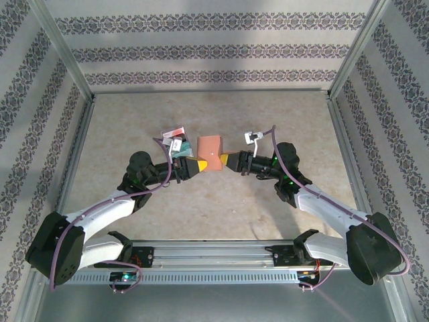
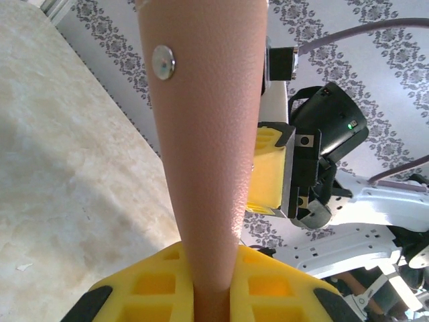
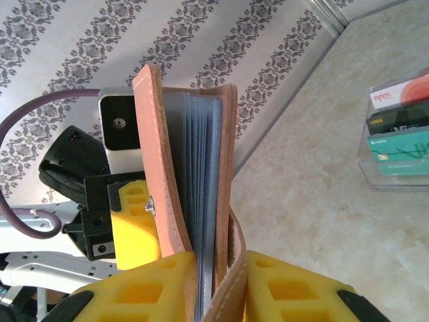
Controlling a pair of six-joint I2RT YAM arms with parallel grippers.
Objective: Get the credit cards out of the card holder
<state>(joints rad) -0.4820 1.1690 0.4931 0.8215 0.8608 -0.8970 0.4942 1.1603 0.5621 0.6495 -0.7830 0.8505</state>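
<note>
The tan-brown card holder (image 1: 211,153) hangs above the middle of the table, held by my left gripper, with the right one closing on it. My left gripper (image 1: 201,165) is shut on its spine edge; in the left wrist view the leather back (image 2: 208,134) with a metal snap runs up from between my yellow fingers (image 2: 281,288). My right gripper (image 1: 223,161) is closing on the opposite edge. Its wrist view looks edge-on into the card holder (image 3: 151,154), slightly parted, with the grey-blue pockets (image 3: 201,174) packed together. The credit cards are hidden; no red or orange edge shows among the pockets.
A teal, black and red rectangular stack (image 1: 173,139) lies on the table just behind the left gripper, also seen as a stack (image 3: 399,131) at the right in the right wrist view. Patterned walls and metal posts enclose the table; a rail (image 1: 214,253) runs along the front.
</note>
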